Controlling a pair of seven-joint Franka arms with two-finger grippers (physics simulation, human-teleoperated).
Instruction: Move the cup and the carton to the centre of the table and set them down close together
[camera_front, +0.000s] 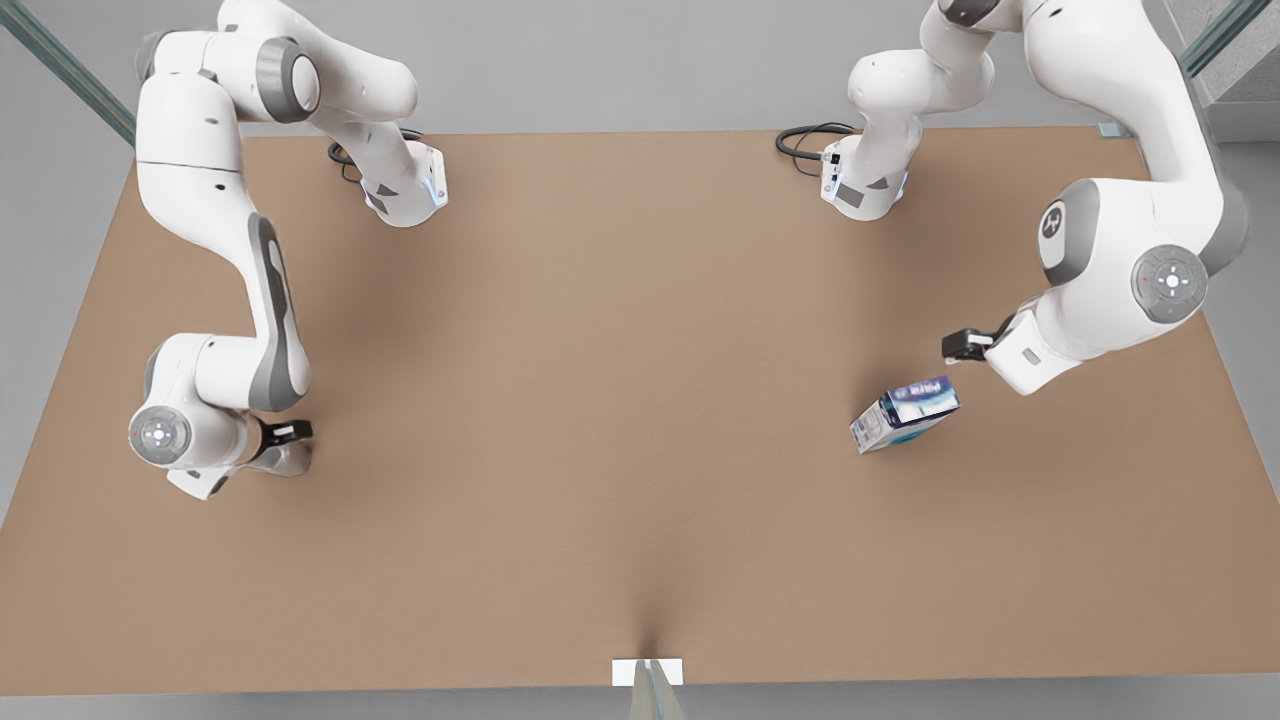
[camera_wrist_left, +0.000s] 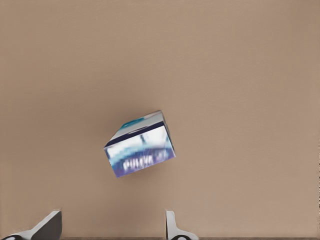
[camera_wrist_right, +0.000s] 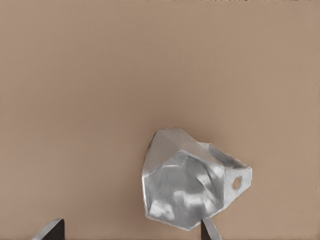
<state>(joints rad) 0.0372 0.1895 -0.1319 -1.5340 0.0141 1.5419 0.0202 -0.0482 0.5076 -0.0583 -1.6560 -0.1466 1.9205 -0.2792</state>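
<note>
Barely started tbh. The carton (camera_front: 905, 414) sits far off the table (camera_front: 620, 420) centre, just under the left gripper (camera_wrist_left: 112, 227), fingers spread, empty. The right gripper (camera_wrist_right: 131, 231), also spread, hovers over the cup (camera_wrist_right: 187, 182) at the opposite side.

Cup (camera_front: 285, 458) mostly behind right arm
</note>
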